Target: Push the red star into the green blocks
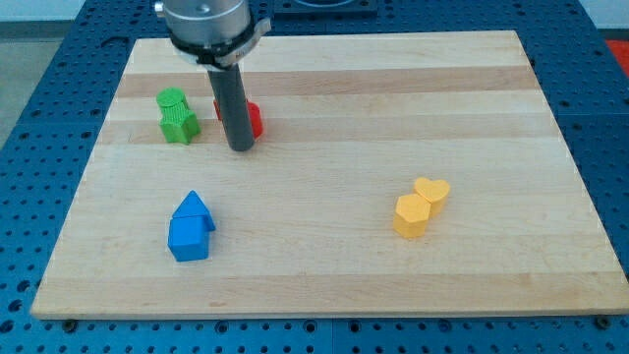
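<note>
Blue blocks [191,228] near board's [324,295] bottom edge.

Bright, even overhead light fills the frame; the wooden board [324,177] shows no glare; shadows are soft and short, hugging each block's base; focus is crisp centre to edges; the board's edges look straight, no obvious distortion.
</note>
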Controlling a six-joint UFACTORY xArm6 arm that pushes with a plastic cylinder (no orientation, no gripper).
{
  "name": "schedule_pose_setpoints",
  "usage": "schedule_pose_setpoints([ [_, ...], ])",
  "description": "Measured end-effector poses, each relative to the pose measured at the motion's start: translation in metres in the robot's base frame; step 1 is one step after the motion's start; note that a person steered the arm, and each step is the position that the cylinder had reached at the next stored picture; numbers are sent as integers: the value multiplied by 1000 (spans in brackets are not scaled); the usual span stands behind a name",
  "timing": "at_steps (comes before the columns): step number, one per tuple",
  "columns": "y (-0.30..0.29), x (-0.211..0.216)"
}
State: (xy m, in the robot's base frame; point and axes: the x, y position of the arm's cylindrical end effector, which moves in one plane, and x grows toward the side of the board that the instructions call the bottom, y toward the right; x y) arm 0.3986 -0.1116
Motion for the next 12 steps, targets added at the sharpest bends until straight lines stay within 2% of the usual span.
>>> schedule_pose_setpoints([
  [1,1,8],
  [2,28,26],
  [4,94,-78],
  [5,93,-101],
  [8,23,-94],
  [9,14,-90],
  [11,41,-88],
  [12,26,-83],
])
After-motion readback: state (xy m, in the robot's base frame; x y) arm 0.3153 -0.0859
